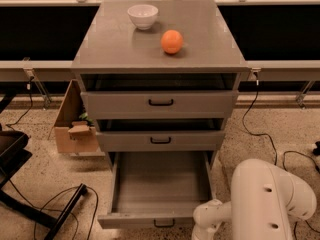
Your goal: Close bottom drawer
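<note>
The bottom drawer (159,186) of the grey cabinet stands pulled far out and is empty inside. Its front panel (150,220) with a small black handle (163,224) lies near the frame's lower edge. The middle drawer (160,140) and the top drawer (160,103) above it are slightly ajar. My white arm (265,199) comes in from the lower right. Its wrist (207,221) sits just right of the drawer's front panel. The gripper itself is below the frame's edge, out of view.
A white bowl (142,15) and an orange (171,41) rest on the cabinet top (115,44). A cardboard box (75,121) stands on the floor left of the cabinet. Black cables (65,204) and a dark stand (12,154) lie at the lower left. More cables (260,129) run at the right.
</note>
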Motion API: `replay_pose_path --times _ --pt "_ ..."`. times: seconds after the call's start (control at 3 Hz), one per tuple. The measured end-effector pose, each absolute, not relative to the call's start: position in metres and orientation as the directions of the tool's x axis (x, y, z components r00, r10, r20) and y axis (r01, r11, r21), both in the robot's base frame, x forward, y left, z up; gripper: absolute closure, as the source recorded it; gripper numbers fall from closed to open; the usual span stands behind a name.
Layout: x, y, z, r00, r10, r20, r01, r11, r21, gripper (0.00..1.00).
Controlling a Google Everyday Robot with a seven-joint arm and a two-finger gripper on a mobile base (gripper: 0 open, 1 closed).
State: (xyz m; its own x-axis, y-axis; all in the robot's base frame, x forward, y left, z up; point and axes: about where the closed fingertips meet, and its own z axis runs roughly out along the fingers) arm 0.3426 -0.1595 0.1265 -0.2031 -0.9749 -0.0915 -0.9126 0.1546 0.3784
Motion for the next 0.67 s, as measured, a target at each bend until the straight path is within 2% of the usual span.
replay_pose_path --times 0.33,0.67 --pt "0.37 -0.162 0.113 -0.162 -0.98 -0.113 -0.944 0.121 0.307 0.94" --pt "0.402 -0.167 0.114 -0.127 -0.985 -0.115 -0.97 0.098 0.224 1.0"
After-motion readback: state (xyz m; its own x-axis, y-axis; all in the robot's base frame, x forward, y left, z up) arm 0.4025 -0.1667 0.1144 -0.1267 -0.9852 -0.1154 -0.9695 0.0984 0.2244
